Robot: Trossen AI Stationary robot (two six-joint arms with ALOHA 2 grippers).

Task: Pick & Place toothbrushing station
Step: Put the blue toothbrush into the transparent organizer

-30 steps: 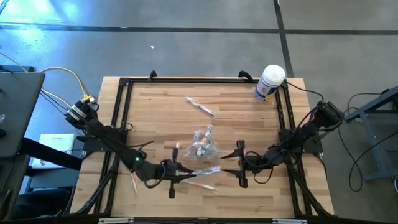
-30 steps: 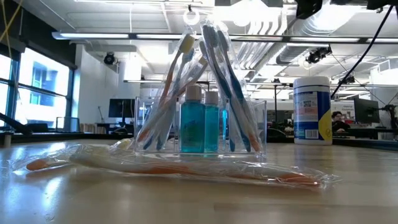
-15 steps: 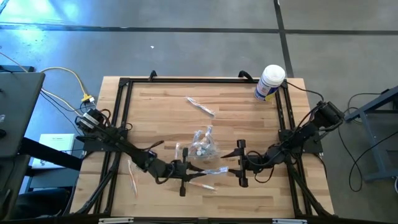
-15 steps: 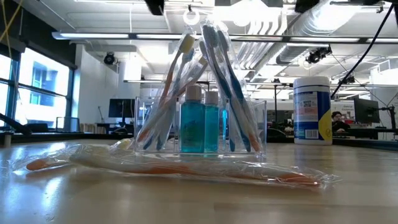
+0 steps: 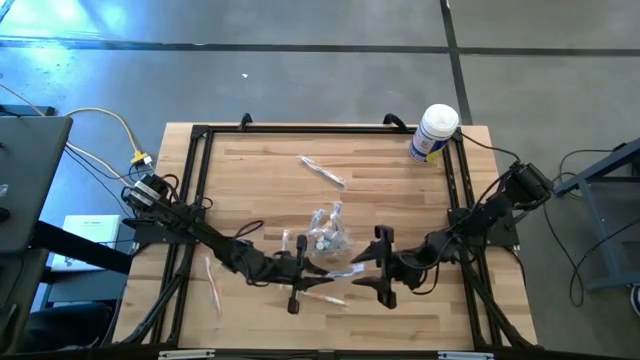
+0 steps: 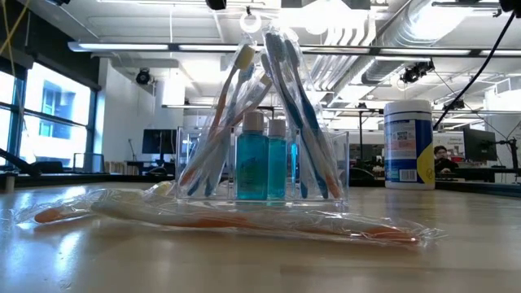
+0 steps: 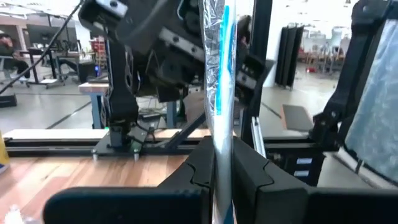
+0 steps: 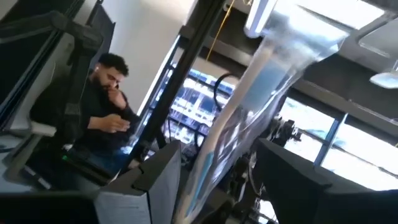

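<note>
The toothbrushing station (image 5: 325,237), a clear holder with toothbrushes and blue bottles (image 6: 260,167), stands on the table's middle. Just near of it, my left gripper (image 5: 298,275) is shut on a wrapped blue toothbrush (image 5: 336,272), which reaches toward my right gripper (image 5: 372,268). In the right wrist view that gripper (image 8: 217,180) is open, its fingers on either side of the wrapper's far end (image 8: 249,106); I cannot tell whether they touch it. My left gripper pinches the wrapped toothbrush between its two fingers at one end of the clear wrapper (image 7: 219,146). The fingers come about level from the table's left and lie along the toothbrush. The rest of it (image 7: 219,68) sticks out ahead of them toward the right arm.
A white canister with a blue label (image 5: 434,133) stands at the far right corner. Wrapped toothbrushes lie on the table: one far of the station (image 5: 322,171), a pink one near the left rail (image 5: 212,284), and an orange one on the near side (image 6: 244,221).
My left gripper, still shut on the wrapped toothbrush, has gone toward the table's right edge, closer to my right gripper. My right gripper has risen and rolled, still open. The station has kept still.
</note>
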